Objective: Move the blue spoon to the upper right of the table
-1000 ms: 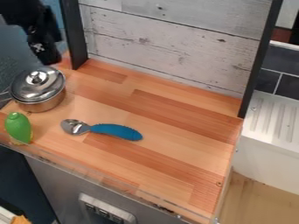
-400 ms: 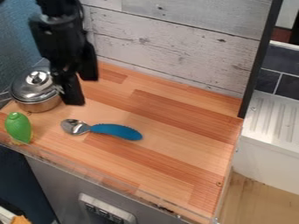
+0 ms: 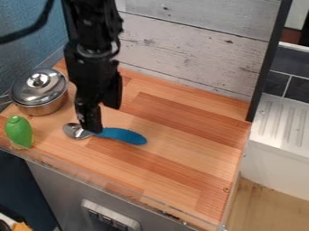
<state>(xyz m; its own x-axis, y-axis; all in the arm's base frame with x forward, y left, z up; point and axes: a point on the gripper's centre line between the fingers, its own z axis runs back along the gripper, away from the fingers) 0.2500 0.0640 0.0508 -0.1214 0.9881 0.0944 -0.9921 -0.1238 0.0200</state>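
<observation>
Blue spoon (image 3: 124, 136): lying on the counter (image 3: 181, 162), left of the middle and toward the near edge, metal bowl to the left, blue handle pointing right.
Tool: hanging right over the spoon, around where the bowl meets the handle. Fingers look spread, nothing pinched as far as I can tell. Can't tell if a fingertip is touching the spoon.
Lidded pot (image 3: 39, 94): over on the left side, farther back than the spoon, not in the way imo.
Green toy (image 3: 19, 131): near left, apart from the spoon, also no bother.
Done so far: basically just the lining up, and I'd call that nearly there.
Left to do: pretty much all of it tbh. Close on the spoon, lift, carry it to the far right, set it down, let go.
</observation>
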